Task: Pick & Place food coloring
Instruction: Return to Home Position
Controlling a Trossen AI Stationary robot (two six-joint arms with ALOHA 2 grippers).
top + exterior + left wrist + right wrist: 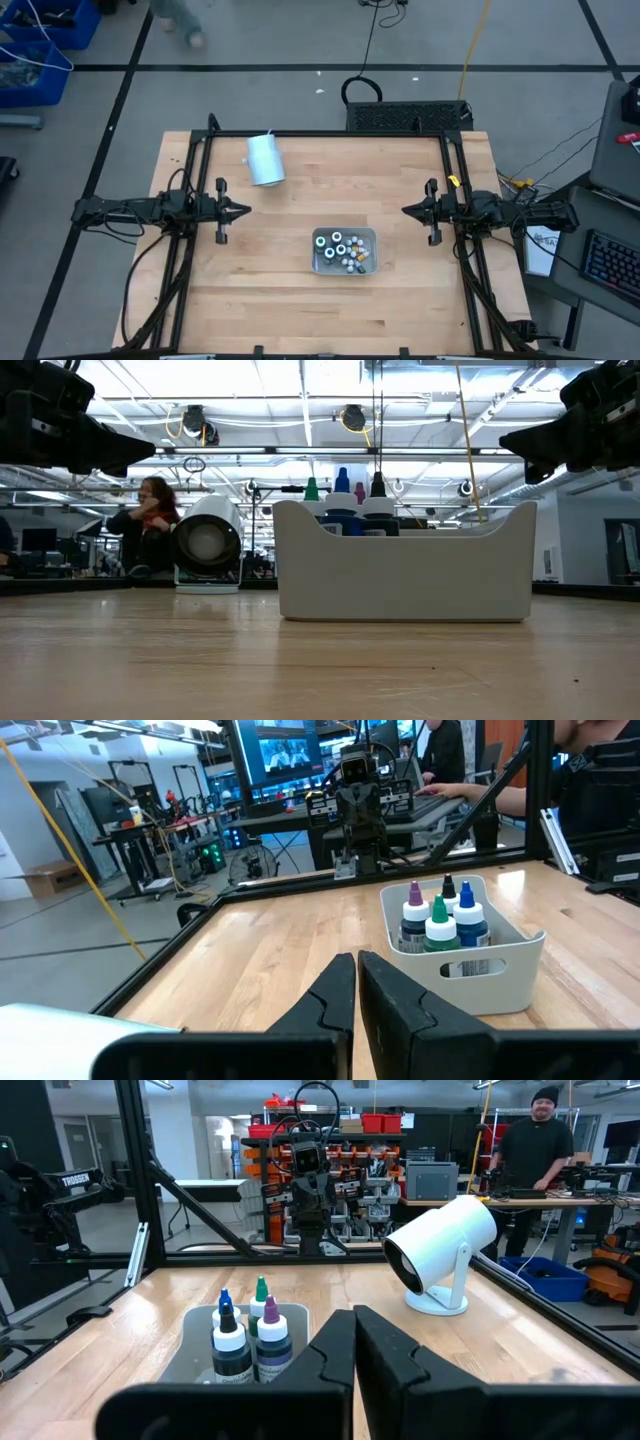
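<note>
The food coloring [342, 250] is a cluster of tiny bottles standing upright in a grey rectangular tray [372, 233] at the table's middle, toward the near edge. Their pointed caps are blue, green, purple and black [440, 918] [250, 1330]. My left gripper [245, 211] hovers level over the left side of the table, shut on nothing and pointing right. My right gripper [406, 210] mirrors it on the right side, shut and empty, pointing left. Both hang above the table [148, 452] [505, 445], well apart from the tray.
A large white cylinder on a small stand [265, 158] [440, 1245] lies at the far left of the table, its open end facing the near edge [208, 545]. Black frame rails run along the table's left, right and far edges. People stand in the room beyond the table.
</note>
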